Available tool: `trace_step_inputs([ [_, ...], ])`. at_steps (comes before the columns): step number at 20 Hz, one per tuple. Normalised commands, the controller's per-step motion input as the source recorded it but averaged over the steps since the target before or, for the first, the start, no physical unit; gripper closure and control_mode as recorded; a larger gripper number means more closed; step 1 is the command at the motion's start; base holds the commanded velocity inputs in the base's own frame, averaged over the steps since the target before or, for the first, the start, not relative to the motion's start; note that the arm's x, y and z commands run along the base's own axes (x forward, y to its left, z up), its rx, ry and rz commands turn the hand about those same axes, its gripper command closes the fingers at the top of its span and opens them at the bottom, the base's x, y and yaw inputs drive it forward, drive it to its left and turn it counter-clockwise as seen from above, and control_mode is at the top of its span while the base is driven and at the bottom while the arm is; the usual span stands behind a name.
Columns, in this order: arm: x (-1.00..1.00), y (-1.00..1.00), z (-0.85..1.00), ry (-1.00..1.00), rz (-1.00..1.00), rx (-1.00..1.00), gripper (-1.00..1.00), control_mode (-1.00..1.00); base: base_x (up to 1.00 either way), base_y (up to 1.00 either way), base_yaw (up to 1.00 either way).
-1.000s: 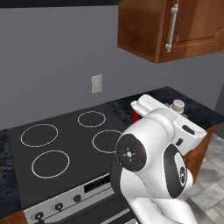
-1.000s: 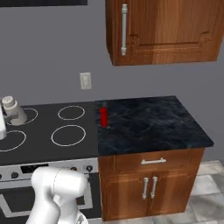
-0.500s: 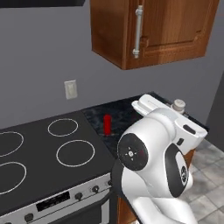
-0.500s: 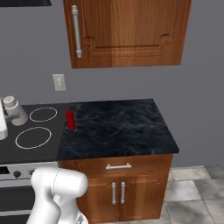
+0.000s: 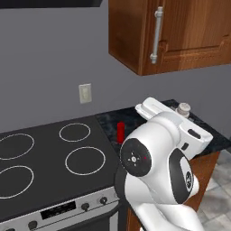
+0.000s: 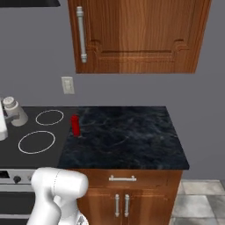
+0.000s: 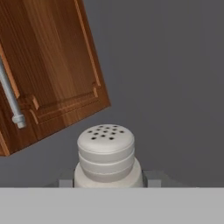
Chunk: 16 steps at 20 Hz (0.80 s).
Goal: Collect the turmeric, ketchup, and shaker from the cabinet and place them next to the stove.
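Observation:
A whitish shaker (image 7: 106,151) with a perforated top sits between my gripper's (image 7: 107,179) fingertips, and the gripper is shut on it. The shaker (image 5: 183,108) is held up above the counter, beyond my arm; it (image 6: 9,103) hangs left of the stove's (image 6: 13,154) right-hand burners in the right base view. The slim red ketchup (image 5: 121,132) stands upright on the dark counter just right of the stove (image 5: 45,158). That ketchup (image 6: 75,125) is apart from the gripper. The cabinet (image 6: 140,35) hangs above with its door shut. The turmeric is out of view.
The dark marble counter (image 6: 132,140) stretches right of the ketchup. Below it is a wooden cupboard (image 6: 132,202) with a drawer and two short handles. A wall outlet (image 6: 67,85) sits above the stove's back edge. The cabinet's grey bar handle (image 5: 156,34) is on its left side.
The whole picture has shifted sideways in both base views, so the base has driven along the counter. The shaker stays in the shut gripper, and the ketchup keeps its place by the stove.

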Motion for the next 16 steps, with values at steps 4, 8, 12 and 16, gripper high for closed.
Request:
trace_step_inputs([
  [4, 0.0, 0.0, 0.0, 0.0, 0.0, 0.0, 1.0, 1.0, 0.39, -0.11, 0.24],
  [8, 0.0, 0.0, 0.0, 0.0, 0.0, 0.0, 1.0, 1.0, 0.3, -0.18, 0.21],
  [12, 0.0, 0.0, 0.0, 0.0, 0.0, 0.0, 1.0, 1.0, 0.32, -0.21, 0.18],
  [16, 0.0, 0.0, 0.0, 0.0, 0.0, 0.0, 1.0, 1.0, 0.31, -0.17, 0.17],
])
